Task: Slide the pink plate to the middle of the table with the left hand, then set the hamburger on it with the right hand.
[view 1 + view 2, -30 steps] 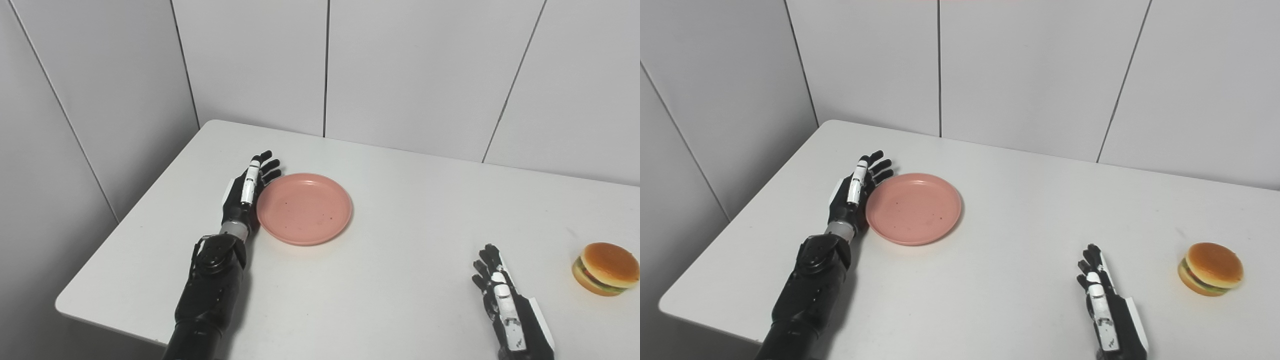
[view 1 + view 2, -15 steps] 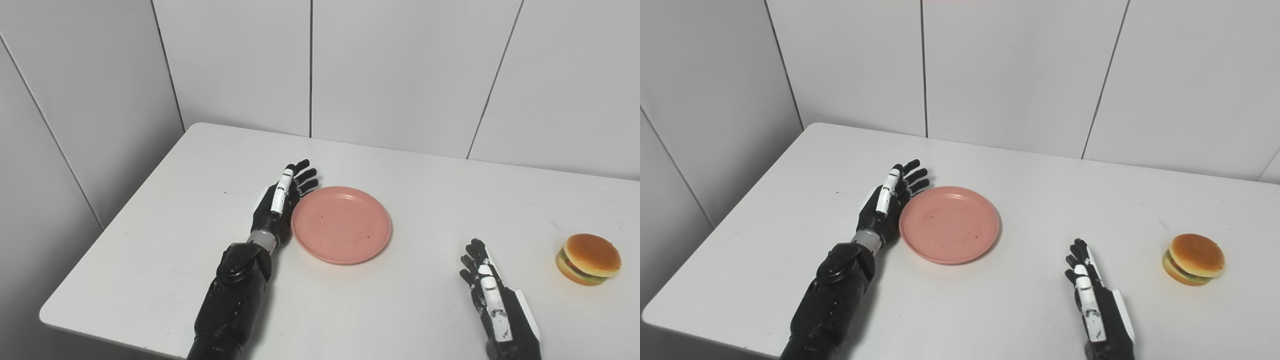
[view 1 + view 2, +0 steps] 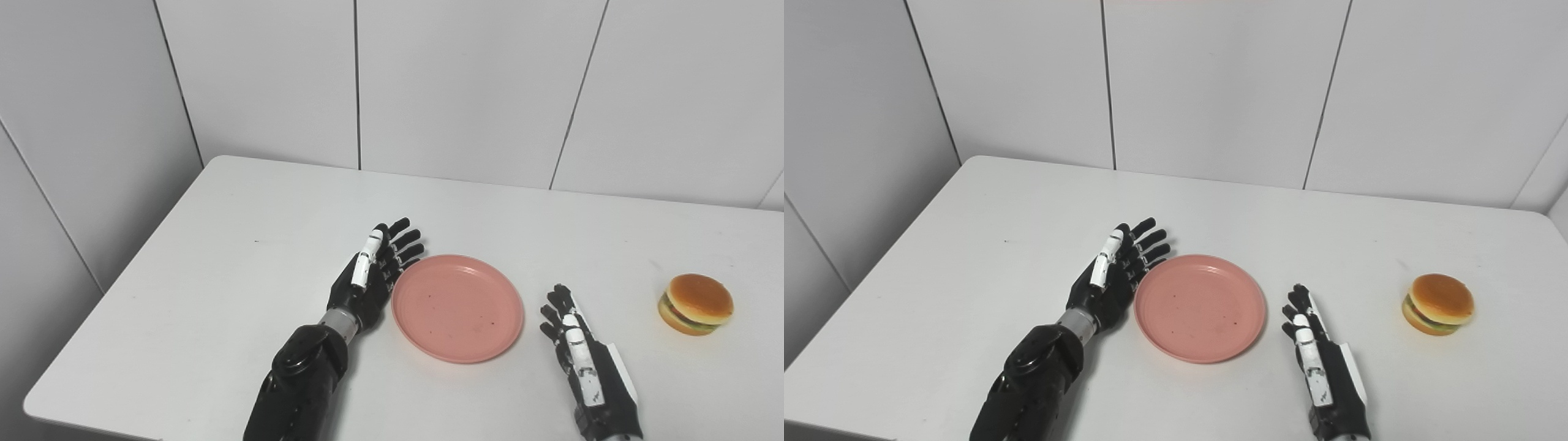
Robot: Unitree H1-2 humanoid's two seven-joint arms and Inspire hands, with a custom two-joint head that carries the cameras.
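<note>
Pink plate (image 3: 458,308) further toward table middle, open left hand (image 3: 372,275) alongside; right hand (image 3: 1315,361) open.

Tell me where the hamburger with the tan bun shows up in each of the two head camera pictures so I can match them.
Left eye view: the hamburger with the tan bun sits far right, mid-height, on the white table.
Right eye view: the same hamburger sits right of centre, further from the picture's edge.
Shared landmark: the round pink plate, lying between the open left hand and the open right hand.
</note>
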